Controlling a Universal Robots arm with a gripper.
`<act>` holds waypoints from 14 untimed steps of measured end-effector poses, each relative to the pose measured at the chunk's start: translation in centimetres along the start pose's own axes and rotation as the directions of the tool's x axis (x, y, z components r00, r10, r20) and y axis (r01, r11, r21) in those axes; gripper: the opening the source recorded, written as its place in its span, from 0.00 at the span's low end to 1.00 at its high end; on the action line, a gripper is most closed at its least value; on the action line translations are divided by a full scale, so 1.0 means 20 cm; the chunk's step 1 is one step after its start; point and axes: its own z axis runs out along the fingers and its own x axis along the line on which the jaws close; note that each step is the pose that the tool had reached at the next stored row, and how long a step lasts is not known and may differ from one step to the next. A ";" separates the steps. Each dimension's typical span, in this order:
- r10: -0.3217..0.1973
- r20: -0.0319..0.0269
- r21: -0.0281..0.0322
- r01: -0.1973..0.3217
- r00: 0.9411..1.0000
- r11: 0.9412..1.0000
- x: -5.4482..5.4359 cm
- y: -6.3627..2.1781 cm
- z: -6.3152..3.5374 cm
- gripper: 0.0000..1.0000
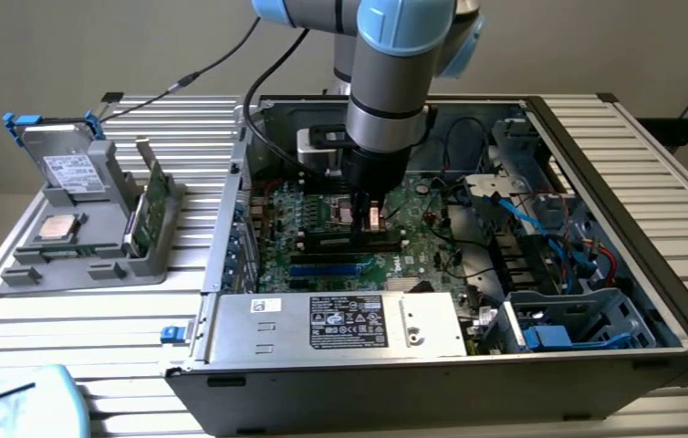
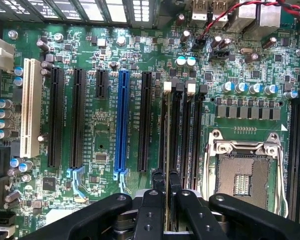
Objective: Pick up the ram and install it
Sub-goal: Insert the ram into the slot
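Note:
My gripper [image 1: 369, 212] reaches straight down into the open computer case [image 1: 588, 155], over the black memory slots [image 2: 187, 135] of the green motherboard [image 2: 100, 145]. In the wrist view the gripper [image 2: 165, 175] is shut on the ram [image 2: 167, 135]. The ram shows edge-on as a thin, long stick. It runs along the outermost memory slot, the one with a white latch [image 2: 166, 86] at its far end. One black finger [image 2: 158, 181] presses on each side of it. Whether the ram sits in the slot or just above it cannot be told.
The open processor socket [image 2: 242, 175] lies beside the memory slots, with a blue slot [image 2: 122, 120] and black expansion slots on the other side. The power supply [image 1: 332, 324] stands at the case front, with cables [image 1: 539, 228] inside. A grey holder [image 1: 88, 228] at the exterior view's left carries a green card [image 1: 150, 205], a square chip [image 1: 58, 228] and a drive [image 1: 70, 169].

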 end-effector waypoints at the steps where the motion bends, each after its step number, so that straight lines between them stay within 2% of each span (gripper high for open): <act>1: 0.000 0.000 0.000 0.000 1.000 1.000 0.00 0.000 0.000 0.15; 14: 0.004 -0.001 0.000 -0.004 1.000 1.000 -0.02 -0.001 -0.002 0.15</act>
